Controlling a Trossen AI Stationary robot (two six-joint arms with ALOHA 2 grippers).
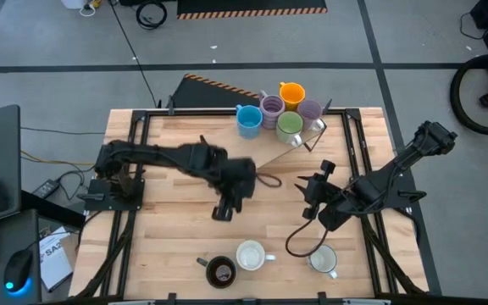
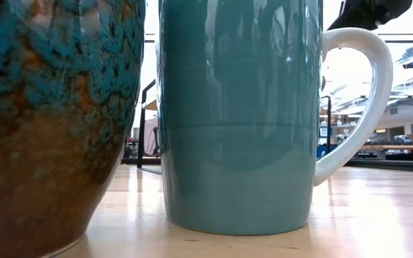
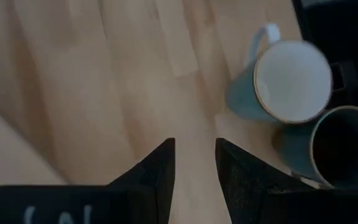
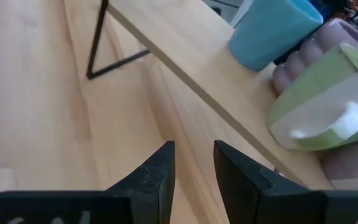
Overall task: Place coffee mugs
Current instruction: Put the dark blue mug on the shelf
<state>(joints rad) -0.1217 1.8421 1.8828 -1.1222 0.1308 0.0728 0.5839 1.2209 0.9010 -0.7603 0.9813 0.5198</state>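
Note:
Five mugs stand on a raised wooden shelf (image 4: 185, 68) at the table's far edge: blue (image 1: 248, 120), purple (image 1: 272, 108), orange (image 1: 291, 93), green (image 1: 289, 126), and a second purple (image 1: 310, 110). At the near edge stand a dark brown mug (image 1: 220, 271) and two mugs that are white inside, one (image 1: 251, 254) beside it and one (image 1: 322, 260) further right. My left gripper (image 1: 224, 212) hovers mid-table, just far of the dark mug (image 3: 340, 146) and its neighbour (image 3: 288, 81). It is part open and empty. My right gripper (image 1: 307, 188) is also mid-table, part open and empty, pointing at the shelf.
The low view is filled by the dark, teal-glazed mug (image 2: 49, 122) and the pale teal mug with a white handle (image 2: 239, 115). A dark cable loop (image 1: 299, 241) hangs from my right gripper near the right-hand white mug. Black wire legs (image 4: 98, 43) hold up the shelf. Bare wood lies between the grippers.

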